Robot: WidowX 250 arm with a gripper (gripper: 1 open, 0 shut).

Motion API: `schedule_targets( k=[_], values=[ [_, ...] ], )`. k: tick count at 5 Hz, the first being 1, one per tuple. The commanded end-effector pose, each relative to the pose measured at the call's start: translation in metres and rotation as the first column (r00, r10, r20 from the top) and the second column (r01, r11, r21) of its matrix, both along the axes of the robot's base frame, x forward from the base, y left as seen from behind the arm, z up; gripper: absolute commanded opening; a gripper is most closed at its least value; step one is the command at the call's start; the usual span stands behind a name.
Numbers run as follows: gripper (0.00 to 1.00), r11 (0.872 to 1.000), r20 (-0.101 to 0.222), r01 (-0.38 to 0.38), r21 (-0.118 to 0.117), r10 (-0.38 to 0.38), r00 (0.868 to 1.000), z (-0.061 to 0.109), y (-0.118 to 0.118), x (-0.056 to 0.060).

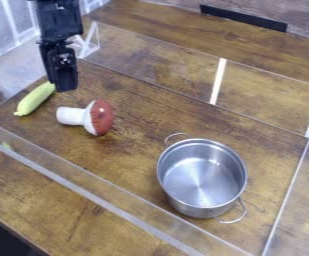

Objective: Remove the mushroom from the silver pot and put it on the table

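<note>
The mushroom [90, 117] lies on its side on the table [157, 100], red-brown cap to the right, white stem to the left. My gripper [63, 78] hangs above and to the left of it, open, with nothing between its dark fingers. The silver pot [202, 177] stands empty at the lower right, well away from both.
A yellow-green corn-like toy [35, 98] lies just left of the mushroom, below the gripper. Clear acrylic panels [221, 80] border the work area, one running along the front edge and one upright at the back.
</note>
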State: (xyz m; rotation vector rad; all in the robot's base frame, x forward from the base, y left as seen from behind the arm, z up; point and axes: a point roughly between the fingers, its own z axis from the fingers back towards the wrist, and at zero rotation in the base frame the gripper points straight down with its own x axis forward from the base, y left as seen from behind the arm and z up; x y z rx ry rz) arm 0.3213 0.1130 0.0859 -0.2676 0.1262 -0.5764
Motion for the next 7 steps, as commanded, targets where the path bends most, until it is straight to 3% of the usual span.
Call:
schedule_targets(
  k=[1,4,6,7],
  values=[
    [1.0,0.998,0.069,0.052,0.019,-0.053,0.996,0.01,0.01,0.011],
    [1.0,0.994,0.092,0.113,-0.011,-0.111,0.99,-0.006,0.028,0.022],
    [1.0,0.979,0.101,0.203,-0.022,-0.2,0.975,-0.018,0.038,0.026],
    [1.0,0.984,0.104,0.175,-0.025,-0.171,0.98,-0.018,0.034,0.025]
  ],
)
